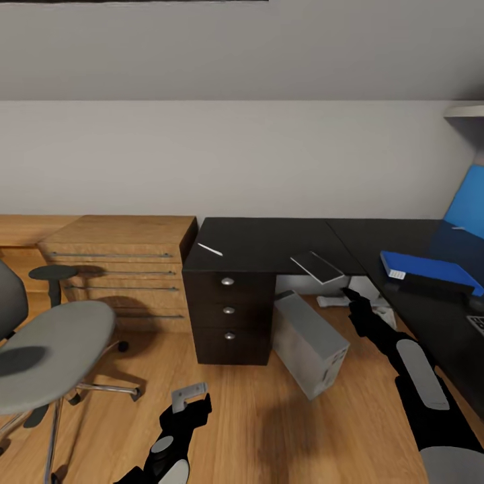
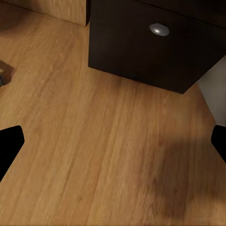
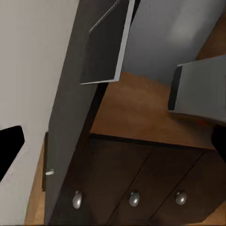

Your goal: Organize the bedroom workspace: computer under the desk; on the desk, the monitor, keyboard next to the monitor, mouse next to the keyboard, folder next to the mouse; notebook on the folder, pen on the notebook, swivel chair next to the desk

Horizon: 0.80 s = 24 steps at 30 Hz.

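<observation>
Your left gripper [image 1: 191,402] hung low over the wood-plank floor [image 1: 269,430] at about 7 o'clock in the head view, its two black fingertips [image 2: 9,143] spread wide with nothing between them — the left wrist view looked down on bare planks and the lowest black drawer with its round silver knob [image 2: 159,29]. Your right gripper [image 1: 354,300] reached toward the inner corner of the long black L-shaped desk [image 1: 269,242], at about 3 o'clock, just beside a flat dark-grey slab [image 1: 317,267] that overhung the desk's front edge. You could see that slab again from the right wrist camera [image 3: 106,47]; one black fingertip [image 3: 10,148] sat at each margin there, well apart, so the jaws stood open and held nothing.

The plain light-grey tower computer [image 1: 309,344] stood tilted on the floor just right of the three-drawer pedestal [image 1: 228,312], under the desk's opening. The bright blue flat folder [image 1: 430,269] lay on the desk's right wing at 3 o'clock. A thin white pen-like stick [image 1: 210,249] rested on the desktop above the drawers. The grey upholstered swivel chair [image 1: 50,353] stood at 8 o'clock, well apart from the desk, with a wooden chest with long bar handles [image 1: 121,269] behind it against the pale wall [image 1: 235,154].
</observation>
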{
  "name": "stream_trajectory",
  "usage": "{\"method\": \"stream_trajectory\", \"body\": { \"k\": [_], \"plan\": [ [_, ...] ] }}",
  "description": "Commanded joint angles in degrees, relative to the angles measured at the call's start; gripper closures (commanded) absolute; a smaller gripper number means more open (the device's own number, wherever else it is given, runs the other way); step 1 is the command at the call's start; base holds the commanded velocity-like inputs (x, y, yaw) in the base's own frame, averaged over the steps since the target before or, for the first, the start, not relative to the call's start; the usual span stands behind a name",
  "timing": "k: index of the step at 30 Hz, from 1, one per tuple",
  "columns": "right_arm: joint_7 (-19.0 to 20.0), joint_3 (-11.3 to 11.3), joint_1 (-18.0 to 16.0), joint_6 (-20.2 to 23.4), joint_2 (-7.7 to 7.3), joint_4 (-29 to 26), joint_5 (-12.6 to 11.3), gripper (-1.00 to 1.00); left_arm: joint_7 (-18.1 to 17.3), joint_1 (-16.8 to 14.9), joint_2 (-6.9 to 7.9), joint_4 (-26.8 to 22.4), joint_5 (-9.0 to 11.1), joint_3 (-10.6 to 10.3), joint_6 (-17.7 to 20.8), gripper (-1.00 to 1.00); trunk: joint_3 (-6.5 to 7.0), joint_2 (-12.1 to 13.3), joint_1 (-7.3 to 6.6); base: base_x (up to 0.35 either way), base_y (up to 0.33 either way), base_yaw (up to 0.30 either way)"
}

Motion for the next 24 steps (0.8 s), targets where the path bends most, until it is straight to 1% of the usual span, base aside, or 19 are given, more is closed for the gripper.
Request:
{"method": "stream_trajectory", "body": {
  "k": [1,3,4,5,6,7,8,9,11,12,13,14,17,23,24],
  "plan": [
    [0.2,-0.7,0.0,0.8,-0.02,0.2,-1.7,-1.0,0.4,-0.1,0.06,-0.1,0.1,-0.1,0.3,-1.0,-0.24,-0.4,0.22,0.0,0.0,0.0],
    [1.0,-1.6,0.0,2.2,-0.09,0.9,-3.6,-1.0,0.4,-0.1,-0.01,-0.2,0.3,0.2,0.6,-1.0,-0.6,-1.2,0.66,0.0,0.0,0.0],
    [2.0,-2.7,0.0,4.3,-0.31,2.1,-6.1,-1.0,0.4,-0.1,-0.57,-1.5,1.2,1.1,2.8,-1.0,-0.78,-1.6,0.88,0.0,0.0,0.0],
    [2.5,-3.2,0.0,5.1,-0.43,2.7,-7.3,-1.0,0.4,-0.1,-1.36,-4.8,1.9,2.1,7.3,-1.0,-0.96,-2.0,1.1,0.0,0.0,0.0],
    [2.5,-3.2,0.0,5.2,-0.44,2.7,-7.5,-1.0,0.4,-0.1,-1.57,-5.8,2.0,2.5,8.4,-1.0,-1.14,-2.4,1.32,0.0,0.0,0.0],
    [2.7,-3.3,0.0,5.3,-0.42,2.8,-7.7,-1.0,0.4,-0.1,-1.98,-8.1,2.2,3.6,10.5,-1.0,-1.32,-2.9,1.54,0.0,0.0,0.0],
    [2.8,-3.4,0.0,5.4,-0.41,2.8,-7.8,-1.0,0.4,-0.1,-2.22,-9.2,2.3,4.3,11.4,-1.0,-1.5,-3.3,1.76,0.0,0.0,0.0],
    [4.4,-3.5,0.0,5.5,-0.4,2.9,-7.9,-1.0,0.4,-0.1,-3.14,-12.8,2.5,8.0,14.4,-1.0,-1.68,-3.7,1.98,0.0,0.0,0.0],
    [5.4,-3.5,0.0,5.5,-0.39,3.0,-7.9,-1.0,0.4,-0.1,-3.32,-13.5,2.8,9.5,15.2,-1.0,-2.04,-4.5,2.42,0.0,0.0,0.0],
    [6.4,-3.5,0.0,5.5,-0.39,3.0,-7.9,-1.0,0.4,-0.1,-3.46,-13.8,3.3,10.6,16.0,-1.0,-2.22,-4.9,2.64,0.0,0.0,0.0],
    [7.5,-3.5,0.0,5.5,-0.35,3.1,-7.8,-1.0,0.4,-0.1,-3.51,-14.1,4.1,11.7,17.2,-1.0,-2.39,-5.3,2.86,0.0,0.0,0.0],
    [7.9,-3.5,0.0,5.5,-0.3,3.1,-7.8,-1.0,0.4,-0.1,-3.47,-14.1,4.7,12.1,17.8,-1.0,-2.57,-5.7,3.08,0.0,0.0,0.0],
    [8.3,-3.4,0.0,5.5,-0.2,3.1,-7.8,-1.0,0.4,-0.1,-3.36,-13.9,5.3,12.7,18.4,-1.0,-3.11,-6.9,3.73,0.0,0.0,0.0],
    [8.5,-3.4,0.0,5.5,-0.22,3.1,-7.7,-1.0,0.4,-0.1,-3.31,-13.8,5.6,12.8,18.7,-1.0,-4.19,-9.3,5.05,0.0,0.0,0.0],
    [8.6,-3.4,0.0,5.5,-0.23,3.1,-7.7,-1.0,0.4,-0.1,-3.32,-13.8,5.6,12.8,18.7,-1.0,-4.19,-9.3,5.05,0.0,0.0,0.0]
  ]
}}
